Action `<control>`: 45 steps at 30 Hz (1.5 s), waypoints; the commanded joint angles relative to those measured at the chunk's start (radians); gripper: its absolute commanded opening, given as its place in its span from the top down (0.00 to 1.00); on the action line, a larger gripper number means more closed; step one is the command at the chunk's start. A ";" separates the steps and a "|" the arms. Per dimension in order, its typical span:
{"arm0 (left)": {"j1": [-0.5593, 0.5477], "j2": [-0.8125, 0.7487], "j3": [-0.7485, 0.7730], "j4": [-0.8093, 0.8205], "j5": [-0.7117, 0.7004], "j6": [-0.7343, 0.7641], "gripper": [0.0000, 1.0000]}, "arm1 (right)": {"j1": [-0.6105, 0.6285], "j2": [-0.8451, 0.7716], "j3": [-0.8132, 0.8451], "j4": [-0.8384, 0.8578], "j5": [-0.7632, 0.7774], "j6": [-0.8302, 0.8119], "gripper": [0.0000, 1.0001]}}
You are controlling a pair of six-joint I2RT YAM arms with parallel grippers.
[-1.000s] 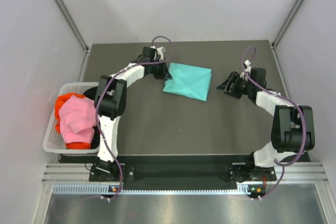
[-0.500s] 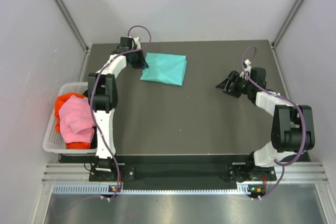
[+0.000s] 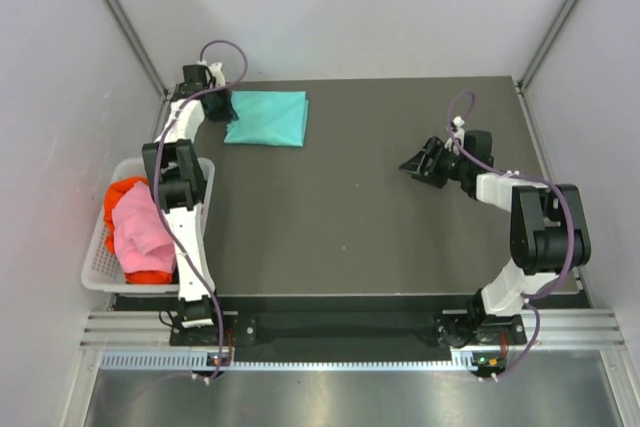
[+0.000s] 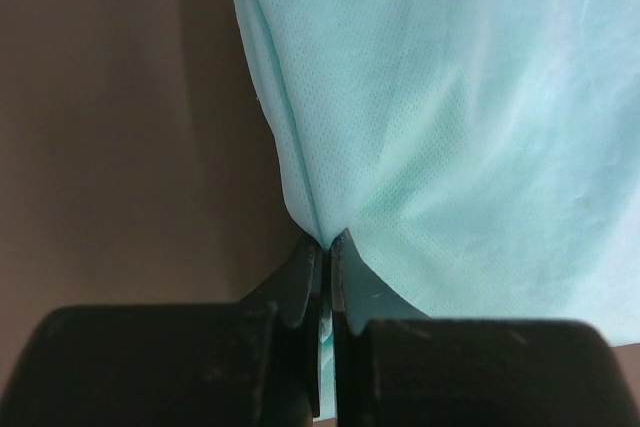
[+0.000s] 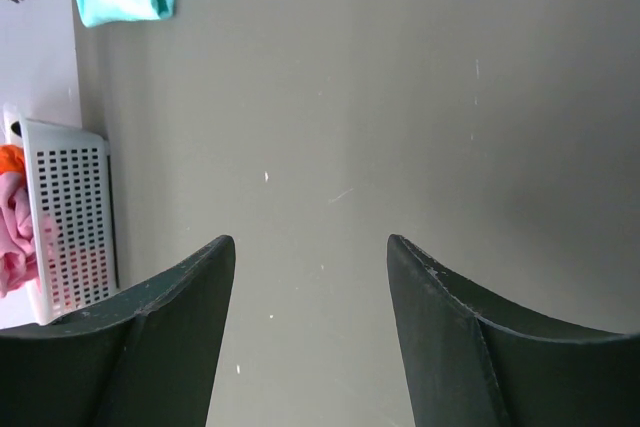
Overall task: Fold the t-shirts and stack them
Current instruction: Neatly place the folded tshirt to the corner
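From above, the teal t-shirt (image 3: 268, 119) lies folded into a flat, tidy rectangle at the far left corner of the table (image 3: 350, 237). The left gripper (image 3: 222, 107) sits at the shirt's left edge. The right gripper (image 3: 412, 162) hangs over the right half of the table, well apart from the shirt. Beside the table's left edge stands a white lattice basket (image 3: 95, 257), with a crumpled pink t-shirt (image 3: 138, 227) lying on a red-orange t-shirt (image 3: 128, 190).

At the left wrist, the fingertips are pinched tight on the shirt's edge. The cloth is pale turquoise and finely woven, smooth across its face, with stacked layers showing along one side.

At the right wrist, the two dark fingers stand moderately apart over bare table with nothing between them. The teal shirt shows in the far corner and the basket at the left edge.
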 commanded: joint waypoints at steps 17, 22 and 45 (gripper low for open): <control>0.151 0.060 0.023 0.179 -0.155 0.090 1.00 | 0.015 0.126 0.024 0.165 -0.017 0.047 0.37; 0.173 0.075 0.030 0.211 -0.187 0.104 1.00 | 0.015 0.148 0.034 0.194 -0.024 0.068 0.37; 0.268 0.060 0.033 0.272 -0.235 0.164 1.00 | 0.018 0.154 0.057 0.174 -0.009 0.053 0.37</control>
